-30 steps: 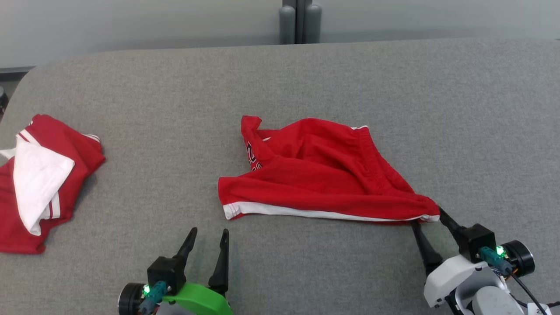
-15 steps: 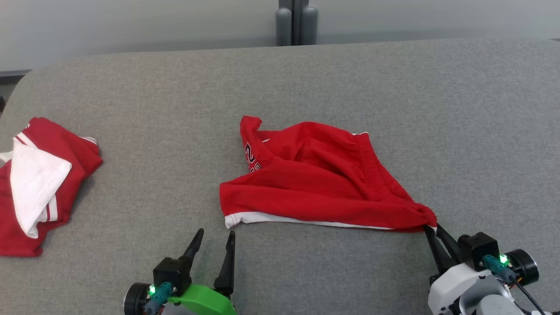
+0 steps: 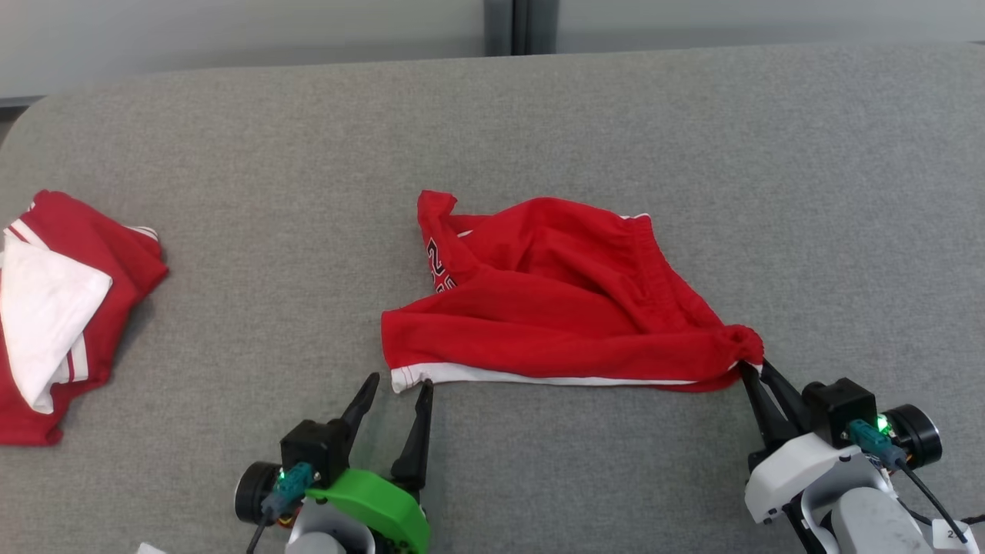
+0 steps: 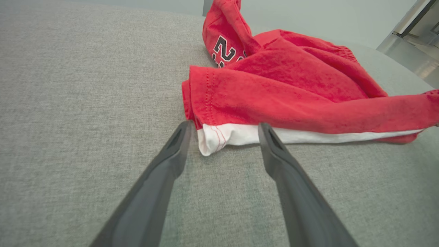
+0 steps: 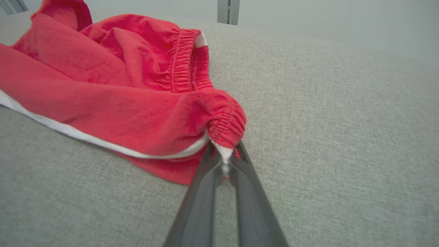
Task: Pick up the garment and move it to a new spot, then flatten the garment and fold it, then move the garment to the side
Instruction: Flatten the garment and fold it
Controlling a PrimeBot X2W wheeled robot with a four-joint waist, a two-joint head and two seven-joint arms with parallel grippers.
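At the middle of the desk [image 3: 692,154], the red garment [image 3: 569,308] lies crumpled, its near-right waistband corner [image 5: 226,123] clamped by the closed right hand [image 3: 752,371].
The left hand [image 3: 400,381] is held wide open and empty, fingertips [image 4: 183,128] flanking the near-left white hem corner [image 4: 209,144]; that corner should be taken deep before closing, then both corners lifted evenly.

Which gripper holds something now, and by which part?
The right gripper pinches the red shorts at their near right waistband corner. The left gripper is open, holding nothing.
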